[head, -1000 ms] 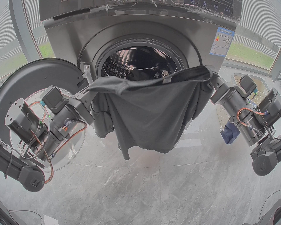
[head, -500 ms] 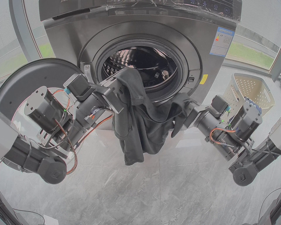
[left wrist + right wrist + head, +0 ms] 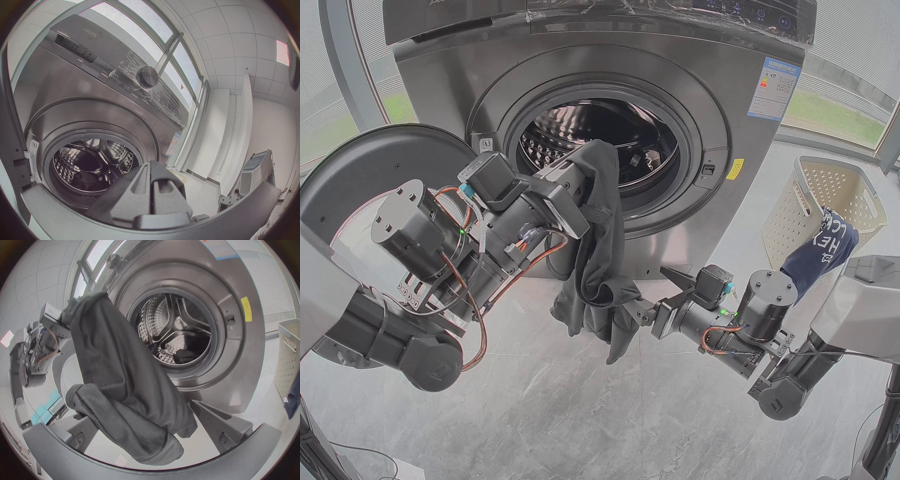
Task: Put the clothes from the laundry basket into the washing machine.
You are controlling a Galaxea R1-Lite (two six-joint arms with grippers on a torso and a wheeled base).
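A dark grey garment (image 3: 600, 250) hangs in front of the washing machine's round opening (image 3: 600, 147). My left gripper (image 3: 581, 164) is shut on its top edge, just before the lower left of the opening; the cloth also shows between the shut fingers (image 3: 162, 190). My right gripper (image 3: 651, 290) stands open low down by the garment's hanging end, and the bunched cloth (image 3: 125, 415) lies over one finger while the other finger (image 3: 218, 424) is bare. A beige laundry basket (image 3: 850, 181) stands at the right with a navy garment (image 3: 822, 250) over its rim.
The washer's door (image 3: 381, 162) is swung open at the left, behind my left arm. Something dark (image 3: 184, 357) lies at the bottom of the drum. Grey tiled floor (image 3: 581, 406) stretches in front of the machine. Windows stand on both sides.
The garment was stretched between both grippers. The right gripper dropped low, swung in under the cloth and opened. The left gripper carried its corner rightward toward the opening.
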